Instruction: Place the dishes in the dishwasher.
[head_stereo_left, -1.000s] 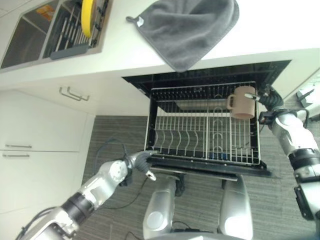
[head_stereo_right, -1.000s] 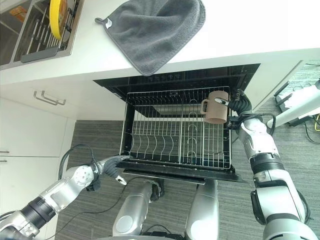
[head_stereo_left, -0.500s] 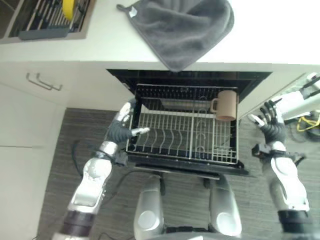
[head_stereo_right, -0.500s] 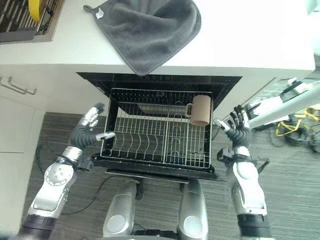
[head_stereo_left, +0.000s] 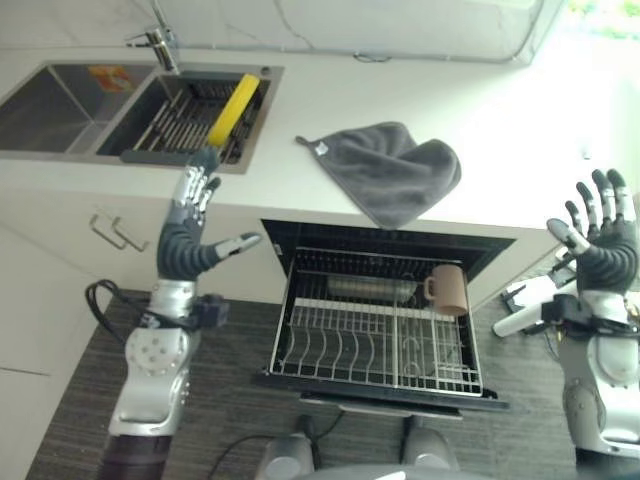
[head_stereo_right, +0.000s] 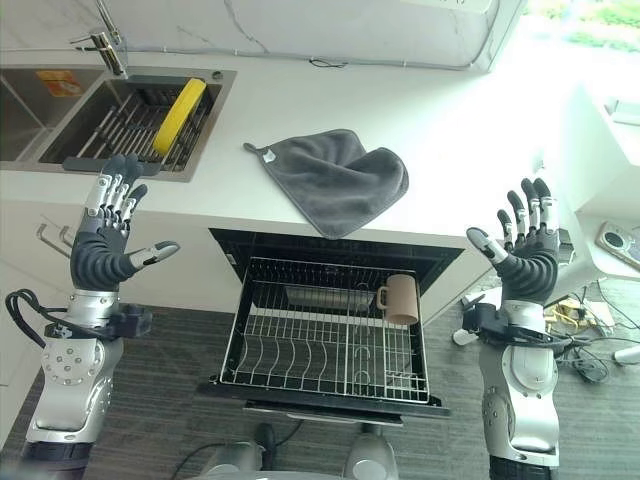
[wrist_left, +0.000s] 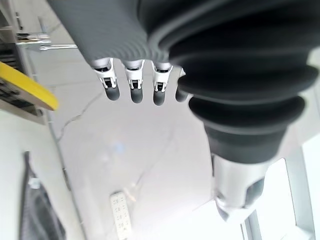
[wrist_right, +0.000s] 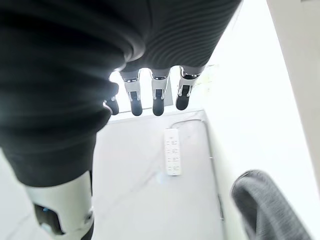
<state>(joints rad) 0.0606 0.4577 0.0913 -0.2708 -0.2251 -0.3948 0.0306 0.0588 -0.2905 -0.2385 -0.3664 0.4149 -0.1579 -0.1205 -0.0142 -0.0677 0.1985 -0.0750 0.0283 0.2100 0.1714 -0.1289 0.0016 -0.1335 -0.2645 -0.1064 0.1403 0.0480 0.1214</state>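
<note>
A tan mug (head_stereo_right: 402, 298) stands in the back right corner of the pulled-out dishwasher rack (head_stereo_right: 300, 350), below the counter edge. A yellow dish (head_stereo_left: 232, 103) stands on edge in the sink's drying rack (head_stereo_left: 180, 118); the left wrist view shows it as a yellow edge (wrist_left: 25, 89). My left hand (head_stereo_left: 188, 238) is raised in front of the counter, left of the dishwasher, open with its fingers (wrist_left: 132, 85) spread and empty. At the right, my right hand (head_stereo_right: 527, 262) is also held up, open and empty, its fingers (wrist_right: 157, 97) straight.
A grey cloth (head_stereo_left: 390, 178) lies on the white counter (head_stereo_right: 460, 130) above the dishwasher. A double sink with a faucet (head_stereo_left: 158, 42) sits at the back left. A white power strip (wrist_right: 171, 157) rests by the wall. Cabinet handles (head_stereo_left: 112, 232) are below the sink.
My right hand has let go of the mug, which stays in the rack. Both hands have lifted away from the rack to counter height, and the camera has tilted up to show the sink.
</note>
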